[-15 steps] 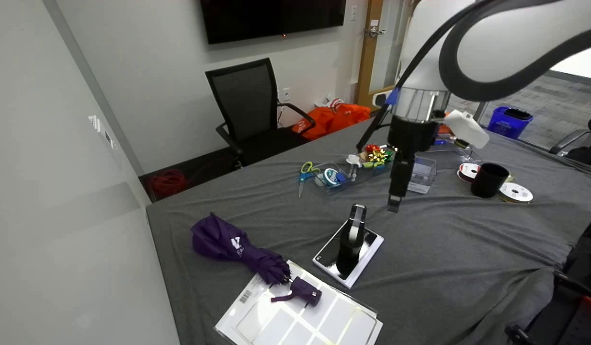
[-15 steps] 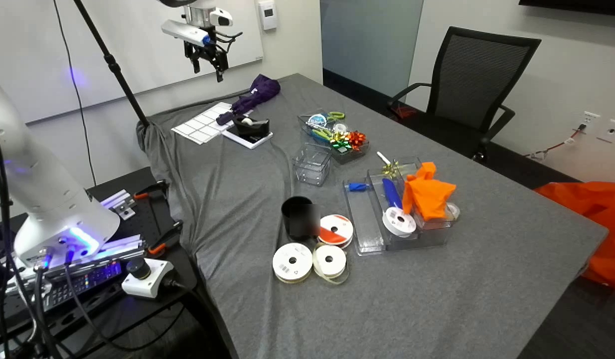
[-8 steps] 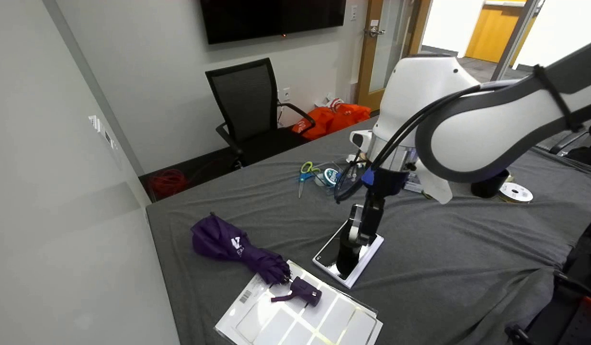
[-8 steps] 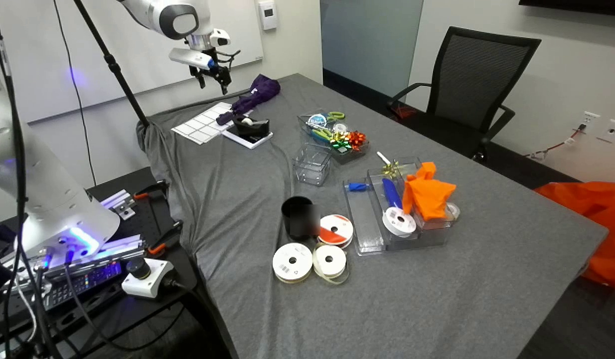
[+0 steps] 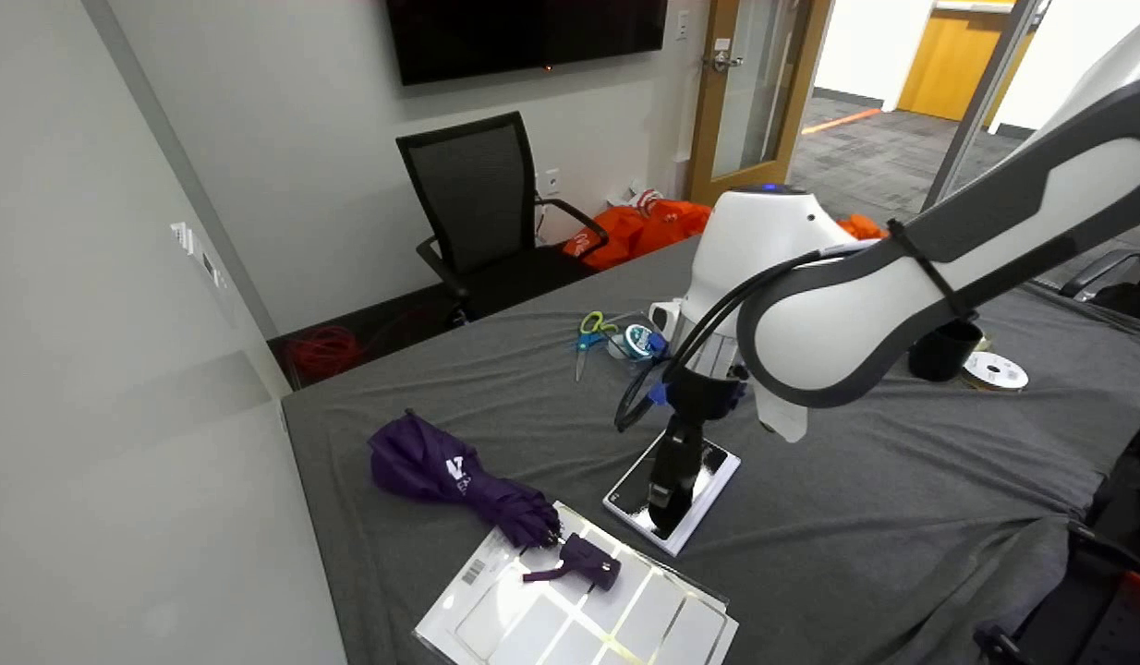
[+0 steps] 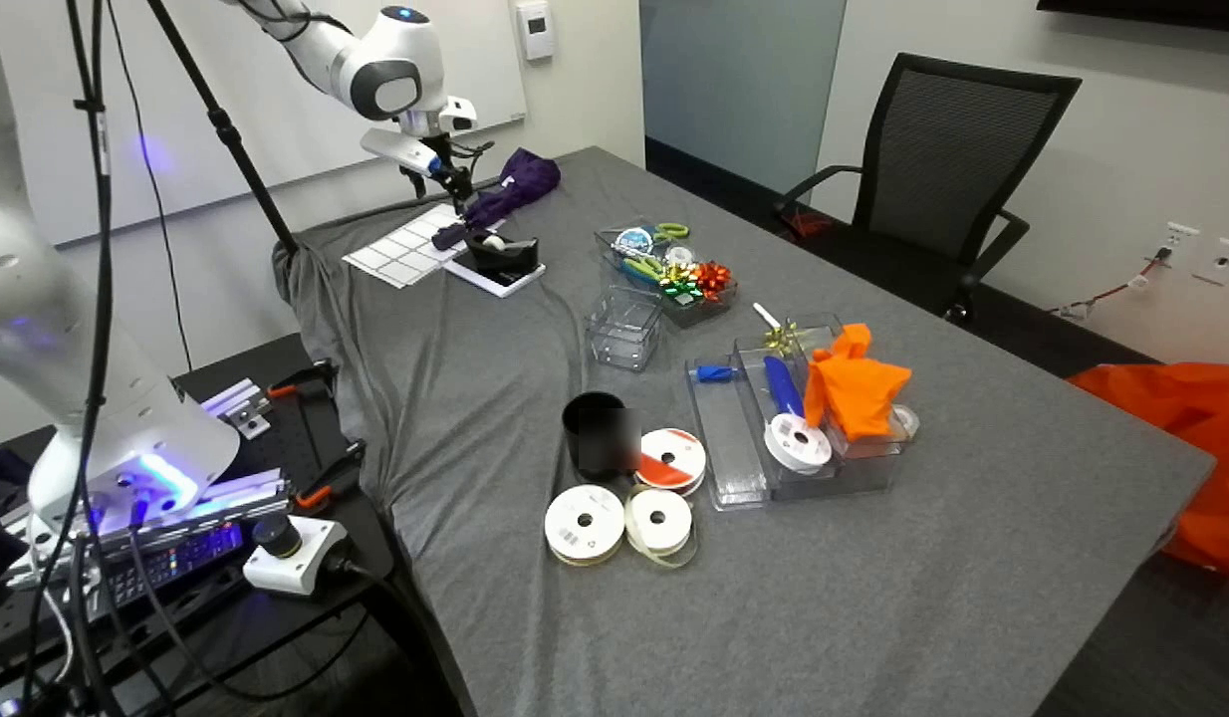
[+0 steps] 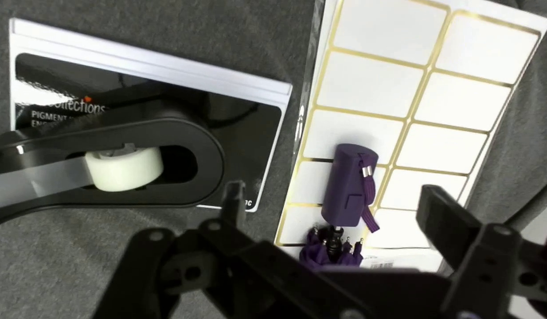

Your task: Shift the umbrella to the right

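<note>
The folded purple umbrella (image 5: 422,462) lies on the grey cloth of the table, its handle resting on a white label sheet (image 5: 533,633). It also shows in an exterior view (image 6: 525,181), near the whiteboard wall. In the wrist view the umbrella's handle (image 7: 344,190) and strap lie between my widely spread fingers; most of the canopy is hidden behind the gripper body. My gripper (image 7: 333,197) is open and empty, above the umbrella and apart from it. In the exterior views the gripper (image 6: 439,195) hangs near the handle end, pointing down.
A black tape dispenser (image 7: 202,133) stands on a black and white box (image 7: 251,128) beside the label sheet, close to my left finger in the wrist view. Clear trays (image 6: 624,334), ribbon spools (image 6: 585,523) and a black cup (image 6: 590,438) stand farther along the table.
My gripper has come down towards the table and the umbrella, moving down and left in an exterior view. It stays open. The umbrella has not moved.
</note>
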`<action>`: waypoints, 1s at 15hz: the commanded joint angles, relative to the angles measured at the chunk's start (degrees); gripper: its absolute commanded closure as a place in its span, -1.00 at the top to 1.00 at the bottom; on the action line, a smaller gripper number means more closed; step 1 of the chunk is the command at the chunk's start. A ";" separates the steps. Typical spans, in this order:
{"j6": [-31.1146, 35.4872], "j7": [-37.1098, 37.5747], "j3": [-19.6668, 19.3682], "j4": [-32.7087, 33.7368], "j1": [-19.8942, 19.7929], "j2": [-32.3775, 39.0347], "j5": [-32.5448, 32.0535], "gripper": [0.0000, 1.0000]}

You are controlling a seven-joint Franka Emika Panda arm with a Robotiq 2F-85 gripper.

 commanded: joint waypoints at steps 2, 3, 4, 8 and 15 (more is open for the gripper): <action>4.17 2.44 1.25 4.38 0.45 7.14 -1.70 1.00; 4.96 3.41 1.00 4.83 1.06 8.21 -2.54 1.00; 6.15 4.62 0.60 5.20 1.90 9.25 -3.57 1.00; 9.86 9.28 0.04 6.76 4.79 12.94 -7.41 1.00; 15.03 18.11 -4.38 9.82 11.27 17.27 -12.96 1.00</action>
